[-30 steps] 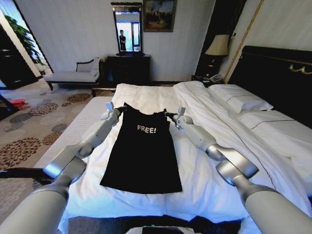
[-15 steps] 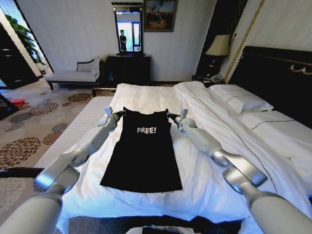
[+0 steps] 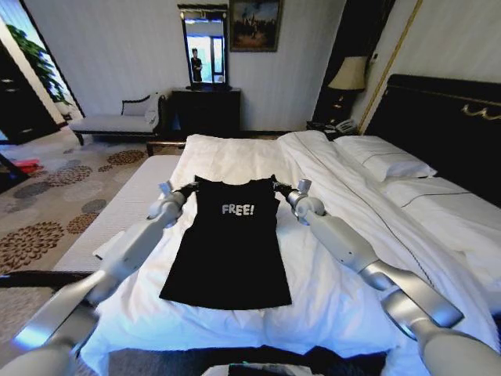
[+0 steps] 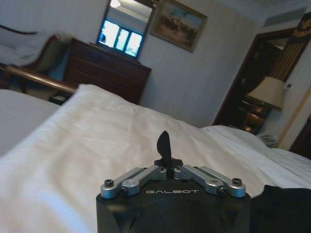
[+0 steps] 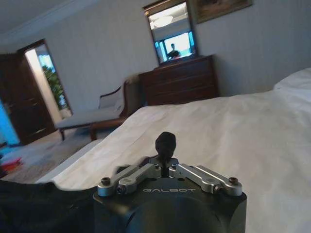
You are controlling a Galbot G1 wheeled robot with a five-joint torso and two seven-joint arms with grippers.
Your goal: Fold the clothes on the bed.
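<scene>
Black sleeveless top [image 3: 228, 248], lettered "FREE!", is laid flat on the white duvet of the bed [image 3: 329, 298], hem toward the robot. Its shoulder corners are pinched by the left end effector [image 3: 188, 186] and right end effector [image 3: 280, 187], fingers pressed together. White pillows [image 3: 385, 162] are stacked toward the dark headboard [image 3: 450, 125]; a chaise [image 3: 117, 121] and dresser [image 3: 207, 110] are set against the far wall.

Top [image 3: 228, 247] lies flat on the bed [image 3: 329, 298], hem toward the robot, shoulders away. Left claw [image 3: 188, 186] sits at its left shoulder corner, right claw [image 3: 279, 186] at the right one; top spans btwn them. Pillows [image 3: 387, 164] lie right of the right claw, by the headboard [image 3: 446, 117]. Bench [image 3: 121, 121] stands beyond and left of the left claw; dresser [image 3: 207, 110] w/ mirror [image 3: 205, 43] stands beyond both claws, lamp [image 3: 350, 73] to its right.
</scene>
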